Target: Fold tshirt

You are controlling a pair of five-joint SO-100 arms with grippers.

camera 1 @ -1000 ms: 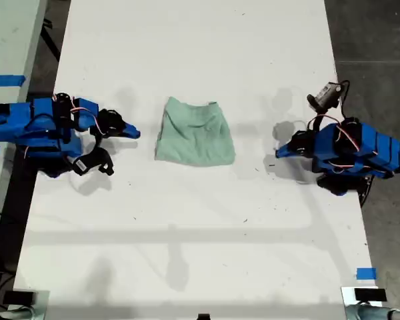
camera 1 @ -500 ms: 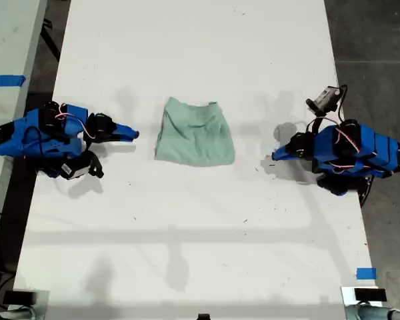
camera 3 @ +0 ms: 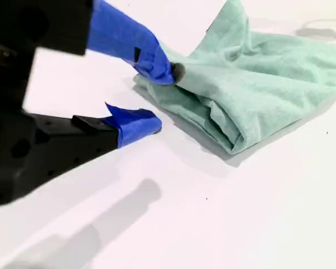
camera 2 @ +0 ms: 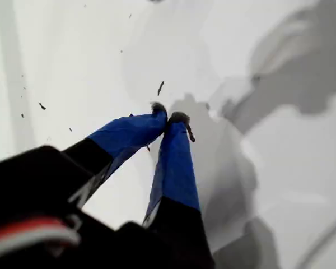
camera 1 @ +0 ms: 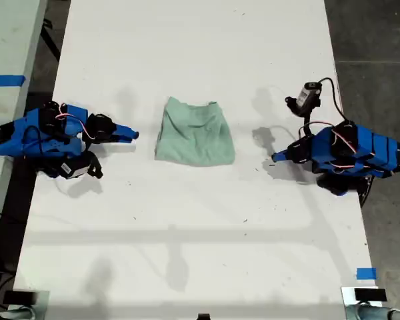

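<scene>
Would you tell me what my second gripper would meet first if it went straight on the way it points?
Most likely the tshirt: my second gripper, open, points at its near folded edge, seemingly just short of it.

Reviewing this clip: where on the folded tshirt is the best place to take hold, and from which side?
Probably the tshirt edge toward the exterior view's left, approached low along the table from that side. The second wrist view shows the stacked layers there forming a slightly raised lip to pinch, while the middle lies flat and rumpled.

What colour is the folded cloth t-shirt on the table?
Plain pale mint-green cloth t-shirt, no print; the second wrist view shows it best.
</scene>
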